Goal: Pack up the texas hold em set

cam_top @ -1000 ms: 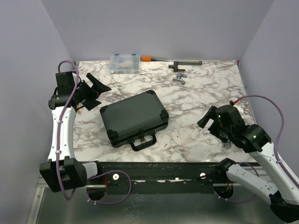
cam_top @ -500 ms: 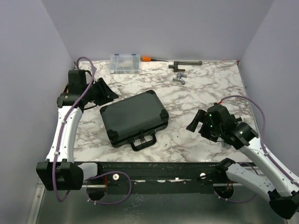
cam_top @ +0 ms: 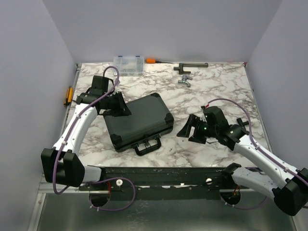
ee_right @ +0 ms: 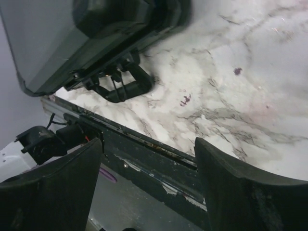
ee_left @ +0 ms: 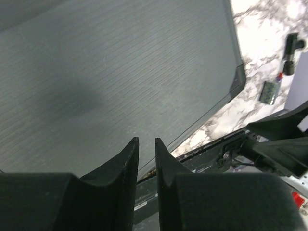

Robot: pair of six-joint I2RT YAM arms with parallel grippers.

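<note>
Currently, top view, left to right. Left gripper (cam_top: 119, 106) sits over the 10 o'clock corner of the briefcase (cam_top: 142, 120), above the lid; can't tell if it touches. In the left wrist view its fingers (ee_left: 126, 166) are nearly together with only a thin slit between the tips and nothing in it, and the dark ribbed lid fills the frame behind them.

Briefcase lies flat and closed on the table (cam_top: 226, 91), a bit left of centre and turned at an angle. Its handle (cam_top: 147, 146) is on the 5 o'clock side, toward the arm bases.

Right gripper (cam_top: 187, 129) is at 3 o'clock of the briefcase, near its right corner but apart from it, low over bare marble. In the right wrist view its fingers (ee_right: 57, 187) are spread wide and empty, with the handle up at 11 o'clock in that frame.

At the back of the table, a clear organiser box (cam_top: 128, 64) is at 11 o'clock. An orange-handled tool (cam_top: 151, 60) lies just beside it. Metal tools (cam_top: 188, 67) are at 12 to 1 o'clock, well apart from the briefcase.
</note>
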